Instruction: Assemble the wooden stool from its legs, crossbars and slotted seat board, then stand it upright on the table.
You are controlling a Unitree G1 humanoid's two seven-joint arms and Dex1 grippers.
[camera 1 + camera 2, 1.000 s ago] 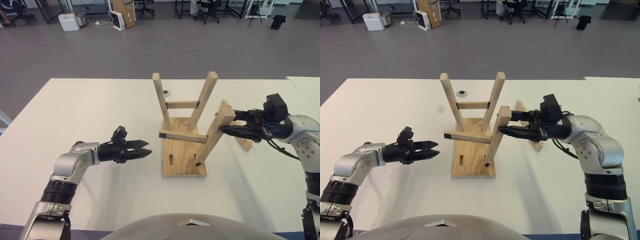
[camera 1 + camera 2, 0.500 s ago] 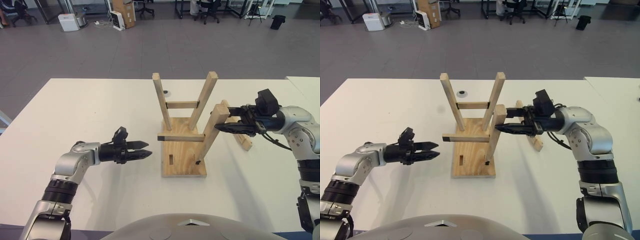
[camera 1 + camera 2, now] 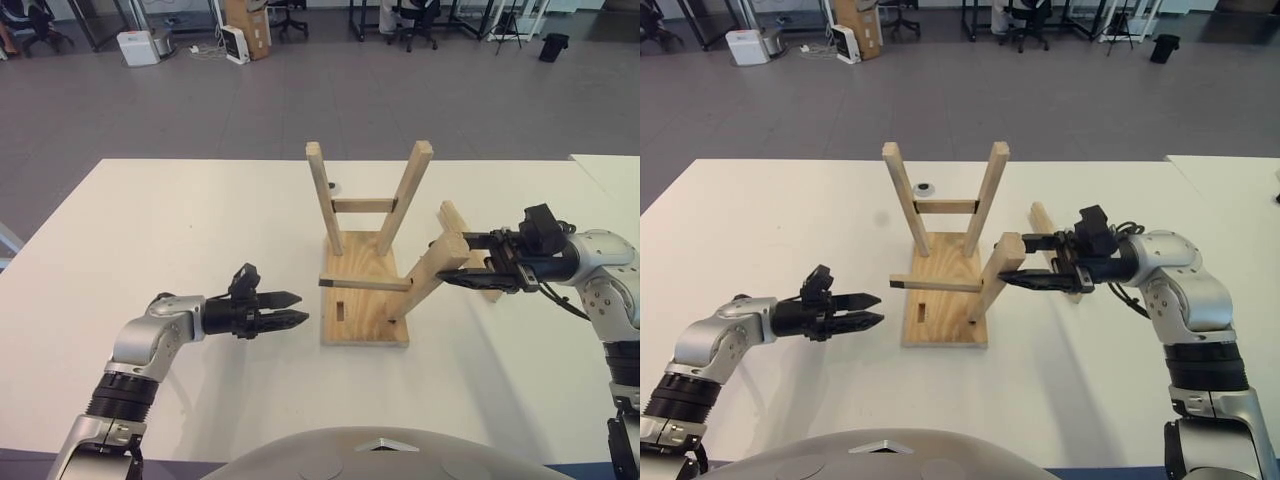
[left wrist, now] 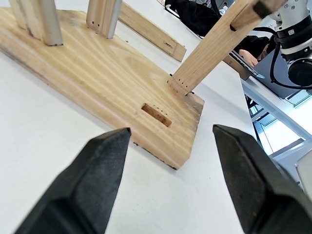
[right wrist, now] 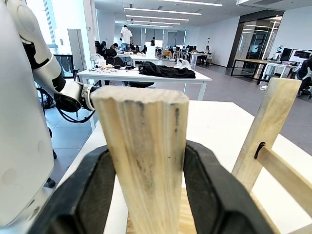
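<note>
Seat board point(image 3: 365, 322) lies flat at table centre. Right gripper point(image 3: 455, 261) is clamped on the top of the tilted leg point(image 3: 424, 285) at the board's 4 o'clock corner. Left gripper point(image 3: 299, 307) sits at 8 o'clock, jaws apart, empty. Wood is likely light and stiff; a mid-leg hold looks steadier.

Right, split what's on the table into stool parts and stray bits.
Stool parts:
seat board
two standing legs joined by a crossbar
tilted leg with a second crossbar, clamped in the right gripper
loose leg lying beyond it

Lying about:
small dark round object on the table behind the stool
boxes on the floor
</note>
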